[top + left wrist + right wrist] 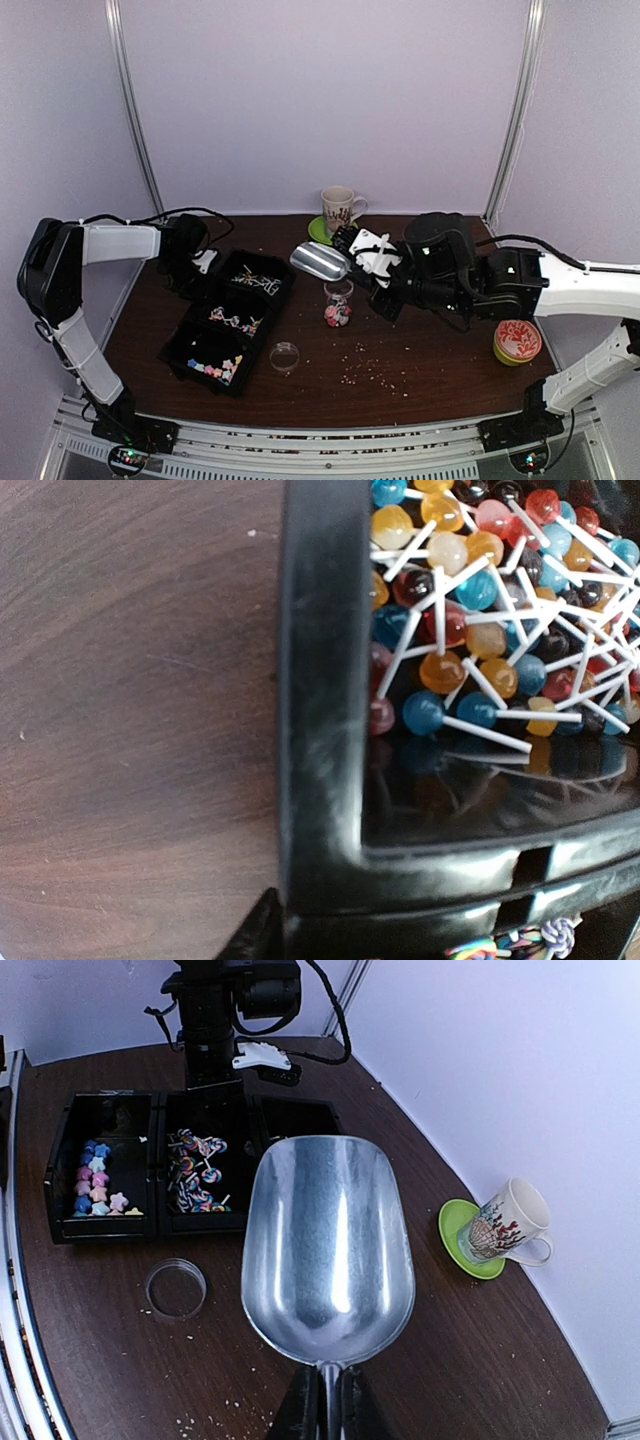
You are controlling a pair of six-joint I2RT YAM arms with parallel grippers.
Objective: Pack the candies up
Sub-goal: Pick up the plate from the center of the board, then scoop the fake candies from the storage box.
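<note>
Right gripper (pixel 325 1412) is clenched on the scoop (pixel 328 1240) handle. We note that arm stretched in from the right, wrist roughly level, with the empty bowl held right of the tray (pixel 320 680), close to the jar (pixel 338 308). Left arm is bent at the elbow and reaches to the tray's far-left rim. Left gripper (pixel 203 263) points down just outside that rim; we cannot tell its jaw state. Candies (pixel 470 630) lie in the tray's three compartments: lollipops far, swirls middle, stars near. A few sit in the jar.
</note>
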